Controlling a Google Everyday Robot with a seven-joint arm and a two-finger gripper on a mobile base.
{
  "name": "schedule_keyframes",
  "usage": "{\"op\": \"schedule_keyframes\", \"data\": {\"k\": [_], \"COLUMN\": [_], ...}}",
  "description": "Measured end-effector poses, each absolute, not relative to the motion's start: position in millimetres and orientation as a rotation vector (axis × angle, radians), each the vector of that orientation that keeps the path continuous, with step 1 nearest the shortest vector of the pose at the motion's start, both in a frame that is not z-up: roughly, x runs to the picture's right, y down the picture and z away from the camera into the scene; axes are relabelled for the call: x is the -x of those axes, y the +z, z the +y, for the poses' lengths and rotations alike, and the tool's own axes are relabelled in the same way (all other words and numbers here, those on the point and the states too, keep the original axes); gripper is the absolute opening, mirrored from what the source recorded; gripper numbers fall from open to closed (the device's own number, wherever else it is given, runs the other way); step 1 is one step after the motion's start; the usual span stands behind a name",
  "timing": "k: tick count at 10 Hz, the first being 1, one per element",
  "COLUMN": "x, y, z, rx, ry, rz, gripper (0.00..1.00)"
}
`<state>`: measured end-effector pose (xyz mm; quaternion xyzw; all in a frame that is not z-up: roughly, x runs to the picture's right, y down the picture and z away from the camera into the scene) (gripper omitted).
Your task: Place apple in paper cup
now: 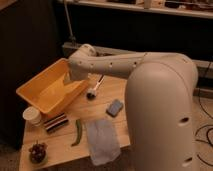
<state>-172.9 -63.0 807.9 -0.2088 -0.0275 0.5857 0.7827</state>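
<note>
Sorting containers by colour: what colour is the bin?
The bin is yellow, camera view; the tool is in plain view on the table.

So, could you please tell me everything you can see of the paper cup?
The paper cup is short, white and cylindrical, and looks like paper. It stands upright, mouth up, near the left edge of the wooden table, just in front of the near corner of the yellow bin and beside a dark striped object. Whether it touches either I cannot tell. Nothing shows above its rim. The gripper hangs over the bin, well apart from the cup.
</note>
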Motion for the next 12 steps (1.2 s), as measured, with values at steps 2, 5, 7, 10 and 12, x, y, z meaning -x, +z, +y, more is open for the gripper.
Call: {"op": "schedule_keyframes", "data": {"k": [2,5,7,10,12], "x": [181,184,185,185,184], "y": [815,820,820,820,824], "z": [-81,-94,-94,-94,-96], "rx": [0.513,0.563,0.566,0.566,0.576], "ry": [1.212,1.193,1.192,1.192,1.197], "rz": [-0.119,-0.206,-0.211,-0.212,-0.206], "gripper": [0.8,0.8,0.8,0.8,0.8]}}
